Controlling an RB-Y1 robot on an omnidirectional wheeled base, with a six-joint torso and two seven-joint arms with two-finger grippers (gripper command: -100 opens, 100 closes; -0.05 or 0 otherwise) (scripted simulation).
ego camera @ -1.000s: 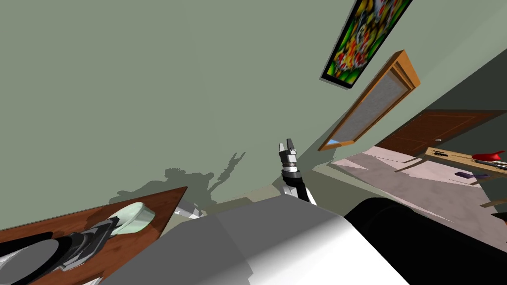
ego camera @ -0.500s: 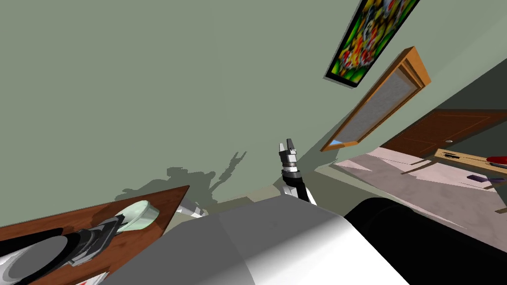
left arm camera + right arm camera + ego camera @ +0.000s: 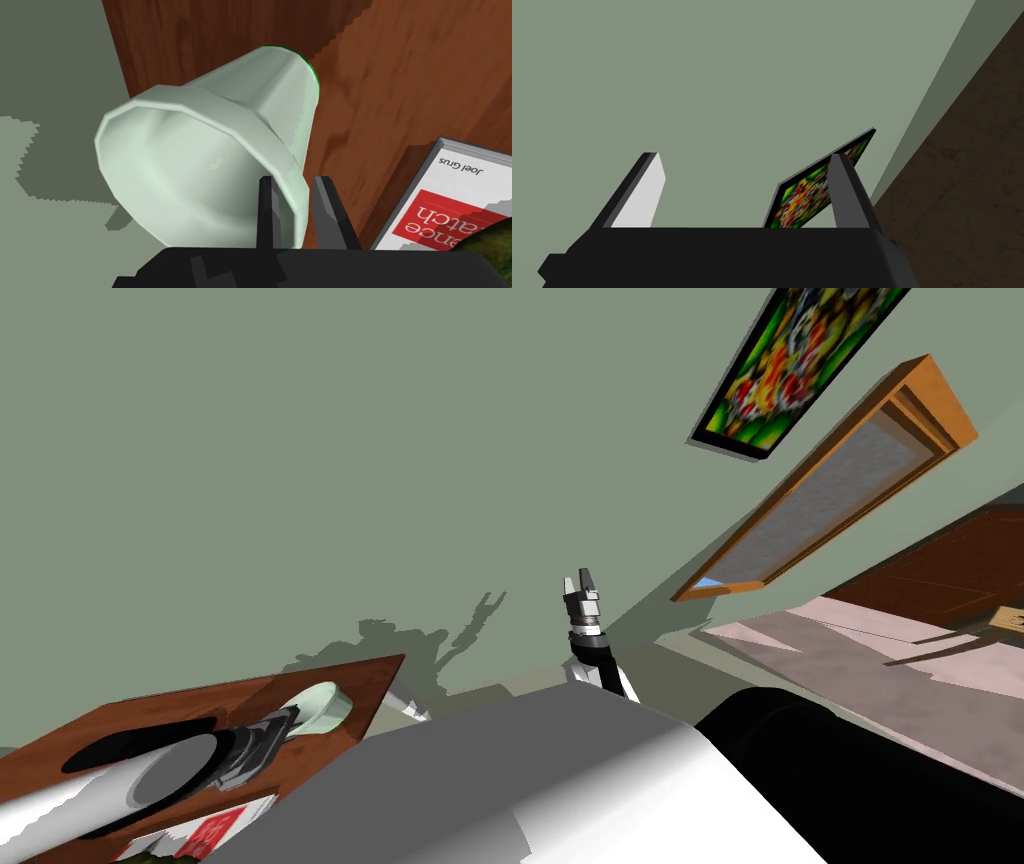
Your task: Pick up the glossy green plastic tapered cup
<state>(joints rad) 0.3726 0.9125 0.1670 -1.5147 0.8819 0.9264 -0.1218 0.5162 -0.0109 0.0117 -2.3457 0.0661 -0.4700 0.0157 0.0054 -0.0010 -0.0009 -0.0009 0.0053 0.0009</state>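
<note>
The pale green tapered cup [image 3: 210, 150] has a darker green edge at its base and lies tilted, mouth toward my left hand, over the corner of the brown wooden table [image 3: 400, 85]. My left gripper [image 3: 293, 182] is shut on the cup's rim wall, one finger inside and one outside. In the head view the cup [image 3: 322, 708] sits at the tip of my left gripper [image 3: 288, 724] near the table's corner [image 3: 370, 678]. Whether the cup touches the tabletop I cannot tell. My right gripper [image 3: 582, 580] is raised in front of the wall, its fingers open [image 3: 744, 156].
A white book with a red cover panel [image 3: 450, 210] lies on the table beside my left hand, also in the head view [image 3: 205, 833]. A dark green thing [image 3: 492, 245] overlaps its corner. Beyond the table's edge is the grey-green wall [image 3: 50, 100].
My head view has swung: the wall picture, window and door slid right, the table and cup came further in. The left gripper keeps its hold on the cup. The right arm is unchanged.
</note>
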